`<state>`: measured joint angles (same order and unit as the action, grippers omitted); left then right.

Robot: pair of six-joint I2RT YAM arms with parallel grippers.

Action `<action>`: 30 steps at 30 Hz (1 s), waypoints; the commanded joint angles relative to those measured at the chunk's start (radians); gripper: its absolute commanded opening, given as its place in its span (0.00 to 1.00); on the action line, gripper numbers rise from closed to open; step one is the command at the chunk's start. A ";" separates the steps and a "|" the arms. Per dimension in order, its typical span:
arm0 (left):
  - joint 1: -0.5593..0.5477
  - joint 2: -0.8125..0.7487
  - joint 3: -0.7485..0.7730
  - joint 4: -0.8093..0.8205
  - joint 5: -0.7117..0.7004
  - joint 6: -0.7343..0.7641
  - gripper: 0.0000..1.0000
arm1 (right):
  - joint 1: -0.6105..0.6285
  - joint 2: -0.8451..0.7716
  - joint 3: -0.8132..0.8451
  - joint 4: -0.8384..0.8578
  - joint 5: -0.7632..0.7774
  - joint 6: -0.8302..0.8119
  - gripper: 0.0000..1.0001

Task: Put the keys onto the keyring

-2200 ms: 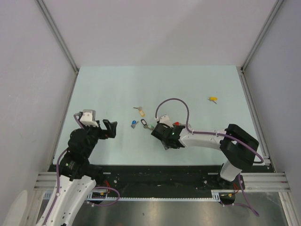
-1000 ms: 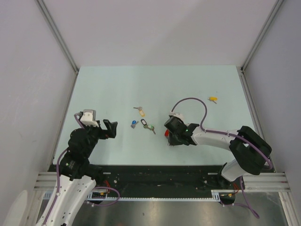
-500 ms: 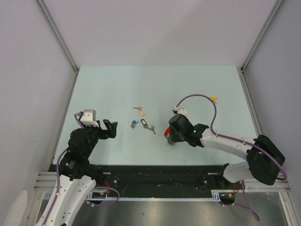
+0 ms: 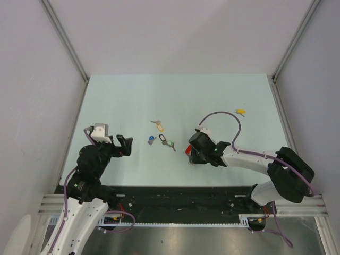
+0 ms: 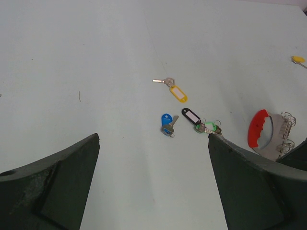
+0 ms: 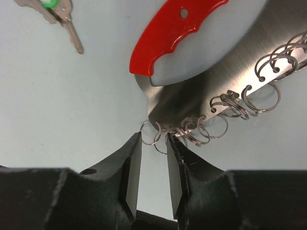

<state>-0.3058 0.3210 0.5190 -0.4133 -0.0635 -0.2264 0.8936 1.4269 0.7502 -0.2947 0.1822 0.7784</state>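
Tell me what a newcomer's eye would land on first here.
The keyring, a red plastic arc on a steel plate fringed with small wire rings, lies near the front edge of the table, the right gripper setting narrowly parted fingers at one ring. Left of it lie metal keys with coloured tags.

Right wrist: keyring [image 6: 201, 91] runs off the top and right edges; green key [image 6: 69, 28] cut at the top. One small ring sits between the right gripper [image 6: 153, 139] tips, possibly pinched, can't tell. Top view: keyring mostly under that gripper, only a red sliver out; keys [image 4: 163, 140] too small to read. Left wrist: keyring's lower edge behind the left gripper [image 5: 153, 139] finger; yellow key [image 5: 298, 59] clipped at the right edge.
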 commanded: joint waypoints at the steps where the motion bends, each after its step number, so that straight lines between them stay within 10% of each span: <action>1: -0.006 0.001 -0.002 0.011 0.025 0.019 1.00 | -0.002 0.029 -0.028 0.057 -0.001 0.050 0.33; 30: -0.006 0.004 -0.002 0.013 0.031 0.019 1.00 | 0.019 -0.071 -0.043 0.083 0.066 0.033 0.35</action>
<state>-0.3058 0.3210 0.5190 -0.4133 -0.0479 -0.2264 0.9077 1.3399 0.7013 -0.2253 0.2234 0.8280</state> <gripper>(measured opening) 0.996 0.363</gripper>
